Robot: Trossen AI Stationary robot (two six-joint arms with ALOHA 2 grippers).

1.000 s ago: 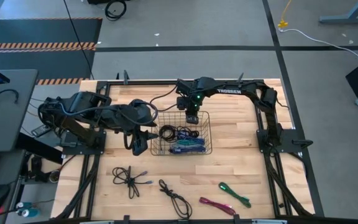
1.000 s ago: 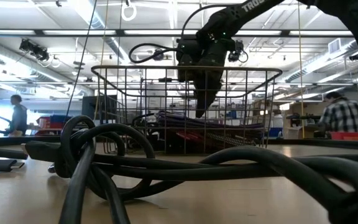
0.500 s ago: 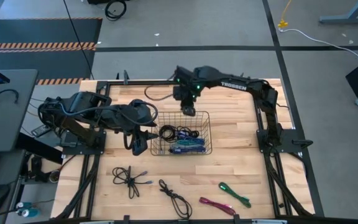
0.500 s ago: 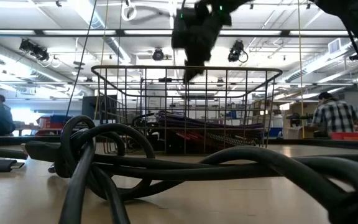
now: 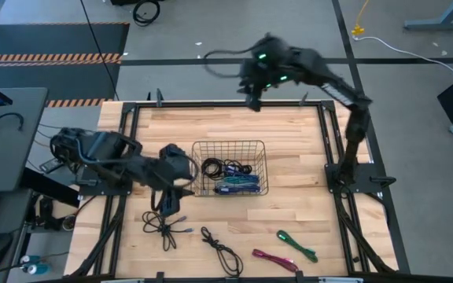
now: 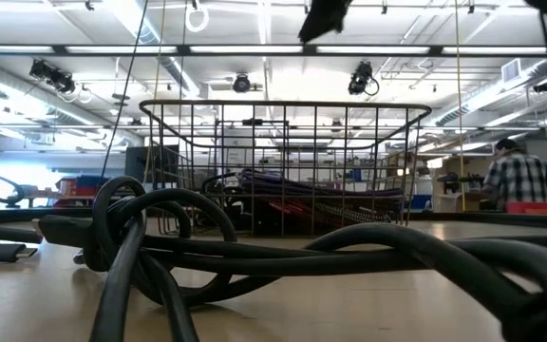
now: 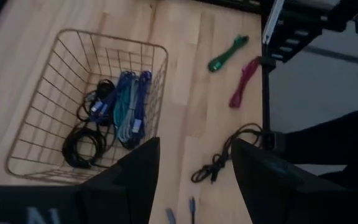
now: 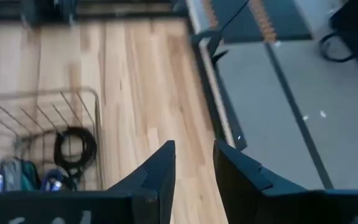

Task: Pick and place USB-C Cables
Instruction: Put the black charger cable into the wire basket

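A wire basket stands mid-table and holds a black coil and blue, teal and purple bundles. Loose on the wood near the front lie a black cable with a blue end, another black cable, a magenta one and a green one. My left gripper is open and empty above the table, left of the basket and just beyond the blue-ended cable. My right gripper is high over the table's far edge, slightly open and empty.
The basket's wire walls stand between the two arms. In the low view a thick black cable lies right in front of the camera. People stand in the room behind. Bare wood lies right of the basket.
My right gripper has risen out of the basket and gone up and toward the table's far edge. My left gripper has moved toward the near edge, coming over the black cable with the blue end. The cables have not moved.
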